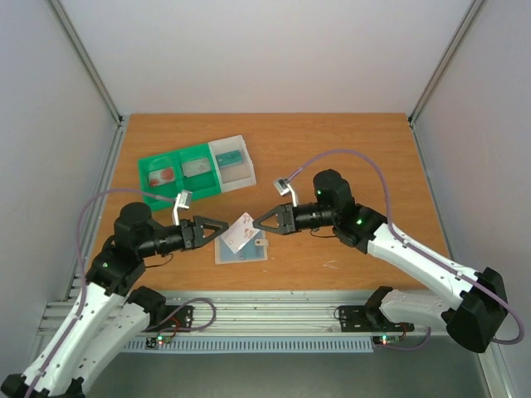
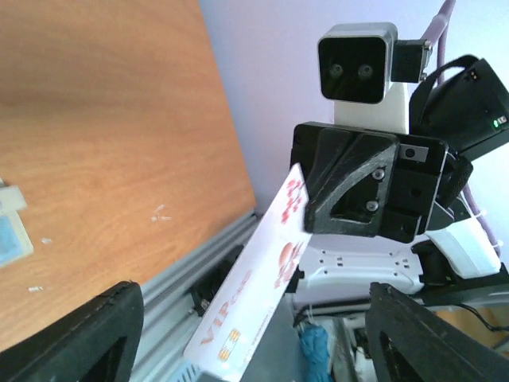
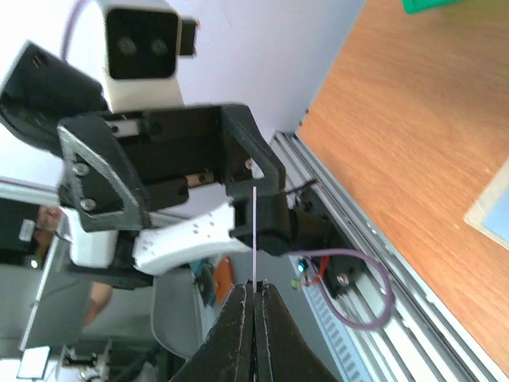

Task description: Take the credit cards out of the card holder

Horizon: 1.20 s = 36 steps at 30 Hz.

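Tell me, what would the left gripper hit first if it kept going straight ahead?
Probably the white card: it sticks out toward the left gripper from the shut right gripper facing it. Depth is hard to judge.

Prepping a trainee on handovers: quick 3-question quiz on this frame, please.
1. True or false: the right pincer is shut on the white card.
2. Which one stands open? A) left pincer B) right pincer
3. Fill in: the card holder lies flat on the ____.

Key: 1 true; 2 A; 3 table.
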Tool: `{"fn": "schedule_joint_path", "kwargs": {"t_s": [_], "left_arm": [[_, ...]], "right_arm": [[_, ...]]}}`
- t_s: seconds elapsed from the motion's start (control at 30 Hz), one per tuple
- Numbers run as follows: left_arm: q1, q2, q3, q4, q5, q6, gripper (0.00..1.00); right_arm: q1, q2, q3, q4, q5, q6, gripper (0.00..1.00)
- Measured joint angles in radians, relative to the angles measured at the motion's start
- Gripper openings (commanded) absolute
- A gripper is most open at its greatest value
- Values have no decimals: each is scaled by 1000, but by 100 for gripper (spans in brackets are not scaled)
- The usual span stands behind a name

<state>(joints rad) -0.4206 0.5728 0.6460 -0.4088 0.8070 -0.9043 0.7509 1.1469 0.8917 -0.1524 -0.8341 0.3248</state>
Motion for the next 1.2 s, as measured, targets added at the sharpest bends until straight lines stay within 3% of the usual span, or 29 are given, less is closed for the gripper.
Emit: {"fn": "schedule_joint_path", "kwargs": {"t_s": [0.1, 0.3, 0.63, 0.8, 1.2], "left_arm": [[0, -49, 1, -4, -64, -32, 86], [-1, -90, -7, 18, -128, -108, 84], [-1, -128, -80, 192, -163, -277, 62], [-1, -85, -90, 274, -159, -318, 47], [-1, -22, -94, 366, -153, -346, 22]], "right_arm": [[0, -29, -21, 103, 32, 86, 1], [0, -44, -76, 305, 109, 242, 1], [0, -42, -145, 503, 244, 413, 1], [0, -40, -145, 528, 277, 439, 1], [0, -30, -165, 540, 307, 463, 1]]}}
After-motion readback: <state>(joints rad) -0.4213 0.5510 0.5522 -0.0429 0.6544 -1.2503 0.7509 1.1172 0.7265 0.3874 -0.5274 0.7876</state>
